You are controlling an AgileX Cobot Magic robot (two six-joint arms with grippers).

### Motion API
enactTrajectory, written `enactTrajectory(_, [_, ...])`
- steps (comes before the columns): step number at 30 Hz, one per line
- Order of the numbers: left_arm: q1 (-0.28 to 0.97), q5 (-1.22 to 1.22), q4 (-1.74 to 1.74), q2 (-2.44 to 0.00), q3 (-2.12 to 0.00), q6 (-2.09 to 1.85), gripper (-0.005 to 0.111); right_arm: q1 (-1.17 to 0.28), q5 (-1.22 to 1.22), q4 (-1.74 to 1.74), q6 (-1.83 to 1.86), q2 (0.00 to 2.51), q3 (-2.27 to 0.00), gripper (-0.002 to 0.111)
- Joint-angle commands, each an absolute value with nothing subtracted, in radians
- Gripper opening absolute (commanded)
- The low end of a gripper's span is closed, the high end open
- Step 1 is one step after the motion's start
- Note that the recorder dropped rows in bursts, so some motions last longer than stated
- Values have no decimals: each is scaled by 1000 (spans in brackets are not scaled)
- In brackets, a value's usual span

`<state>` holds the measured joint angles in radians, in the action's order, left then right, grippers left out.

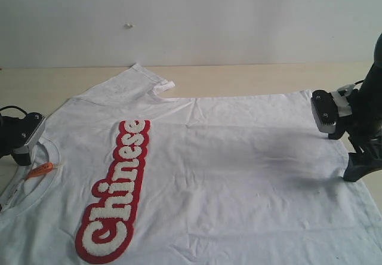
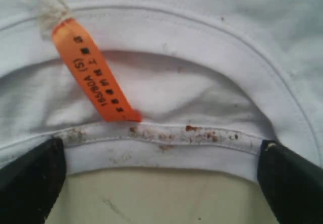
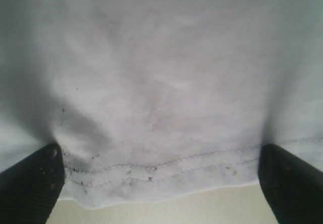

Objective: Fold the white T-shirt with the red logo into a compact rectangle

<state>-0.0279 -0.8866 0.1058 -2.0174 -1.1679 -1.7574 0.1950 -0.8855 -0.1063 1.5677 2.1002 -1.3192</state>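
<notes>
When closing the left gripper (image 2: 161,186) at the collar (image 2: 166,156) of the white T-shirt (image 1: 239,157) and right gripper (image 3: 161,188) at its hem (image 3: 166,176) (both wide, empty), avoid single-layer pinches: likely skewed fold.

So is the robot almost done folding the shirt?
Not really, it looks like the very start. Done: the white T-shirt lies spread flat on the table, the red logo all showing, no folds. In hand: the left gripper is open at the collar by the orange tag, and the right gripper is open at the bottom hem. Left: grabbing and every fold.
</notes>
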Motion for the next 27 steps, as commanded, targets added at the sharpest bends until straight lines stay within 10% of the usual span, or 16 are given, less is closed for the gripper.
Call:
enactTrajectory(1, [-29, -883, 111, -2048, -1162, -1752, 102, 197, -866, -131, 1566, 2109, -1324, 105])
enactTrajectory(27, [-29, -883, 111, -2048, -1162, -1752, 102, 197, -864, -127, 1568, 2109, -1324, 105])
